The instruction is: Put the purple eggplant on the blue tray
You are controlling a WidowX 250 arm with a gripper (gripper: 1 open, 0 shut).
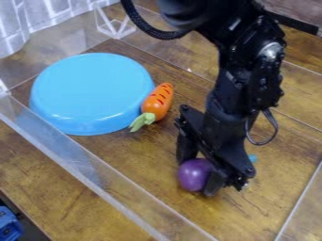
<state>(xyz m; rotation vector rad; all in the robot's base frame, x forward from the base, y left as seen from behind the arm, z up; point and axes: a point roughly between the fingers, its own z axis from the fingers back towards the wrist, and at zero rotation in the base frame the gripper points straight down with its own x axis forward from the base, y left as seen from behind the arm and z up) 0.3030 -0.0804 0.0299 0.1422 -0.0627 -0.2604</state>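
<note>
The purple eggplant (194, 175) shows as a glossy purple rounded end at the lower middle, just above the wooden table. My black gripper (205, 174) comes down from the upper right and its fingers stand around the eggplant, shut on it. The stem end shows just past the right side of the gripper. The blue tray (90, 92) is a large round light-blue dish at the upper left, well apart from the gripper.
An orange carrot with a green top (153, 105) lies against the tray's right rim. A clear plastic wall (88, 169) runs diagonally along the near side of the wooden table. My black arm (251, 66) fills the upper right.
</note>
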